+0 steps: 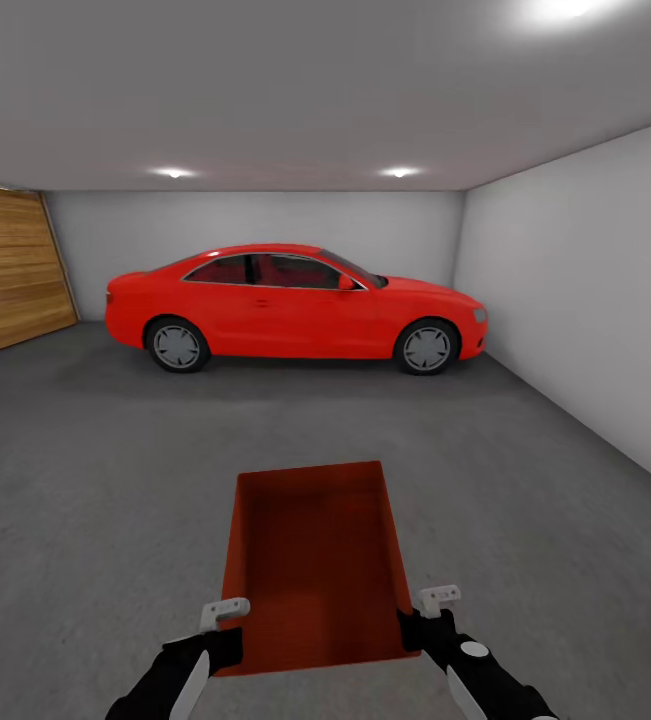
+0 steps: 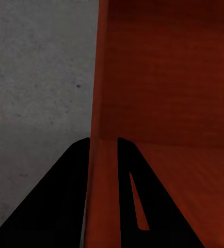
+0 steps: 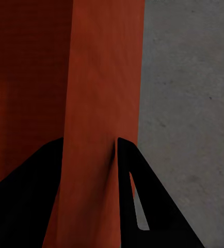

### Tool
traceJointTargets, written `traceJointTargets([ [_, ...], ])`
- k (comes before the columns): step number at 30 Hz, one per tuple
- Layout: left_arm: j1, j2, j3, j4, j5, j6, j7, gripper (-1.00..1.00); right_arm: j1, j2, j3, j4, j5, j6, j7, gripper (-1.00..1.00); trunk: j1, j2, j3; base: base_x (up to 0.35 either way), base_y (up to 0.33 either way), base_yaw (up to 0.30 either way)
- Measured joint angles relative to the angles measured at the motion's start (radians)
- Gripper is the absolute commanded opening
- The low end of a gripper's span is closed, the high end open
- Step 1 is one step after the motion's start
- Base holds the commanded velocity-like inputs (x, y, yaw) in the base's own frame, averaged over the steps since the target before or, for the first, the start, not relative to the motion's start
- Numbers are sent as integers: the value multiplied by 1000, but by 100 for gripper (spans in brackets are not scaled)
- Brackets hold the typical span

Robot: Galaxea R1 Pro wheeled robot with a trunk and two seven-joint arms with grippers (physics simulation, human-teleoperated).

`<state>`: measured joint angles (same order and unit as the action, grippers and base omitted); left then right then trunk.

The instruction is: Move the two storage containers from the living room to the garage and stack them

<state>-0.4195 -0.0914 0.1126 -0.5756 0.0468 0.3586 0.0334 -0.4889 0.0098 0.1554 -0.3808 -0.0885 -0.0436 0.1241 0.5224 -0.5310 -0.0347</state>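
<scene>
The dark grey speckled floor (image 1: 525,500) of the garage spreads from wall to wall. A red car (image 1: 295,305) stands on it at the far end, side on, all visible wheels resting on the concrete

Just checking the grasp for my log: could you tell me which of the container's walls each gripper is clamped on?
The left gripper pinches the storage container's left long wall, the right gripper its right long wall, both near the robot-side corners. The end walls are ungripped.
</scene>
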Motion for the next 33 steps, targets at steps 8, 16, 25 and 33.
traceJointTargets([
  [8,0,0,0,1,0,0,0,-100,0,0,0,0,0,1,0,-100,0,0,0,89,0,0],
  [16,0,0,0,1,0,1,0,-100,0,0,0,0,0,1,0,-100,0,0,0,219,0,0],
  [25,0,-1,0,0,0,0,1,-100,0,-1,0,0,0,1,1,-100,0,0,0,225,0,0],
  [33,0,0,0,0,0,0,0,-100,0,0,0,0,0,0,0,-100,0,0,0,225,0,0],
])
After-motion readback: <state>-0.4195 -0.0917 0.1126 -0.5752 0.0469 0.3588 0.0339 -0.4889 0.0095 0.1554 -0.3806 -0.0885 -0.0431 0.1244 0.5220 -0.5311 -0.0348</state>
